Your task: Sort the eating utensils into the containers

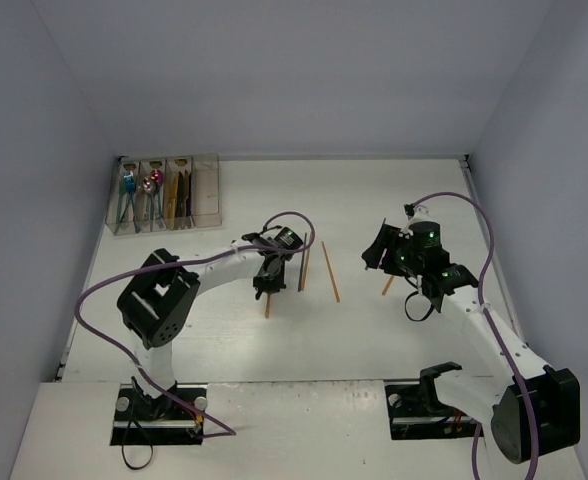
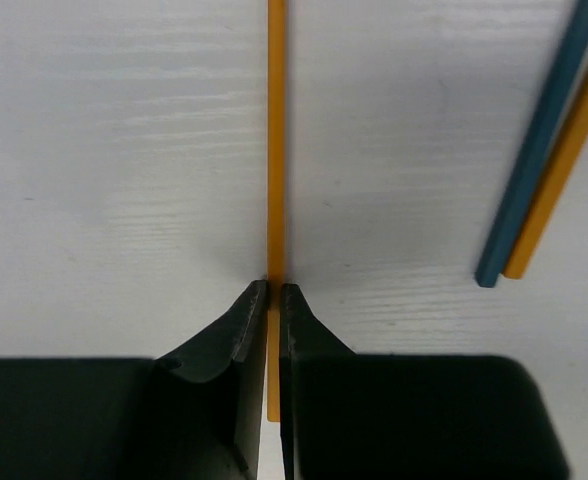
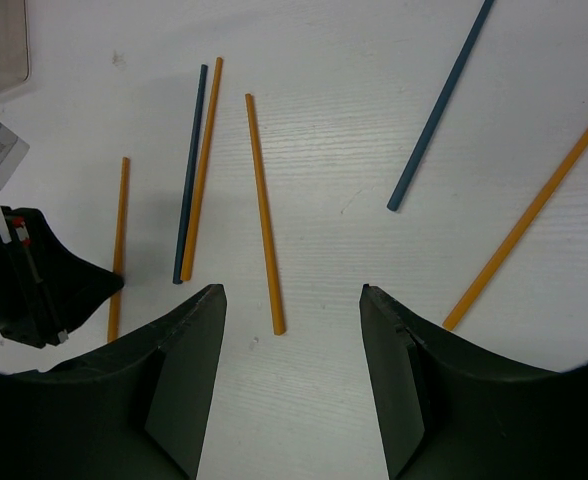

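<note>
**Left gripper** (image 2: 272, 290): jaws pinched tight on an orange stick (image 2: 276, 150), close to its near end. A short stub shows in the slit between the fingers, with its near end in view. The stick runs straight away from the wrist across the white table (image 2: 124, 150) and out of the top of the frame, so its far end is not seen there. It is not lifted clear of the table.

**Just to the right:** a teal stick (image 2: 539, 150) and a second orange stick (image 2: 566, 160) lie side by side, touching or nearly so, with their near ends about level. Both are cut off at the upper edge of the left wrist view. From overhead this pair sits just beside the left gripper. A lone orange stick (image 1: 330, 272) lies farther right, between the two arms.

**Right gripper** (image 3: 290, 292): jaws spread apart, gripping nothing. The lone orange stick's near end lies in the gap as seen from the wrist, with no contact apparent. Off to the right are another teal stick (image 3: 442, 100) and a long orange stick (image 3: 534, 210), both running out of frame. From overhead the gripper hides most of these two, and only a short orange piece and the teal stick's far tip show.

**Bins** (image 1: 210, 190): a clear row at the far left corner of the table, well apart from both grippers. The utensils (image 1: 154, 190) inside show teal, pink, gold and dark. They are too small to tell forks from spoons.
</note>
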Motion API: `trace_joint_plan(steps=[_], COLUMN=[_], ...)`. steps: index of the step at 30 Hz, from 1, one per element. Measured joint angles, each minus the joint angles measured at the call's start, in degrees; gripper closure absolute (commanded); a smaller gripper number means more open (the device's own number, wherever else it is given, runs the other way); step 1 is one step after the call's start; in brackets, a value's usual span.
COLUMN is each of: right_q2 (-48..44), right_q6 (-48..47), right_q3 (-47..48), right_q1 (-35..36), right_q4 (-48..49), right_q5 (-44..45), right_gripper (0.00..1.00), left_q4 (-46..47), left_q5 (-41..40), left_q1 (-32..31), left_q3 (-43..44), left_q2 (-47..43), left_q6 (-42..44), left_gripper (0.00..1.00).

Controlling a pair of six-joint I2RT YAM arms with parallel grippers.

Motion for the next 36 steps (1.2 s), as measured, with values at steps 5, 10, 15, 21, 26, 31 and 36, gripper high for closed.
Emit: trace_joint_plan(steps=[5, 10, 15, 21, 26, 31, 36], right_q2=[0.1, 0.4, 0.7, 0.6, 0.4, 0.4, -0.2], right_q6=[0.0, -0.1, -0.3, -0.2, 0.0, 0.3, 0.4], right_q3=[0.0, 0.0, -0.3, -1.2, -2.0, -2.1, -2.1], right_q1=[0.0, -0.2, -0.4, -0.5, -0.7, -0.7, -0.7], right_q4=[0.0, 0.0, 0.0, 0.0, -0.3, -0.8, -0.9], right_q5=[0.0, 0.0, 0.0, -0.1, -0.7, -1.2, -1.7], right_gripper=[0.46, 0.47, 0.47, 0.47, 0.47, 0.47, 0.46], left_q4=[-2.3, -3.3, -3.3, -2.4, -3.2, -4.0, -4.2], left_q5=[-1.9, -2.8, -3.0, -0.4, 2.2, 4.6, 5.0], left_q1=[5.6, 15.1, 24.2, 32.7, 35.8, 35.7, 35.3], left_q3=[1.4, 13.1, 27.2, 42.6, 48.6, 51.0, 51.1], left_q2=[-4.2, -6.5, -2.4, 12.5, 23.2, 28.3, 27.7], left_q6=[5.9, 14.7, 22.1, 26.3, 28.2, 29.3, 29.8], left_gripper=[1.00, 1.00, 1.00, 1.00, 0.96, 0.69, 0.64])
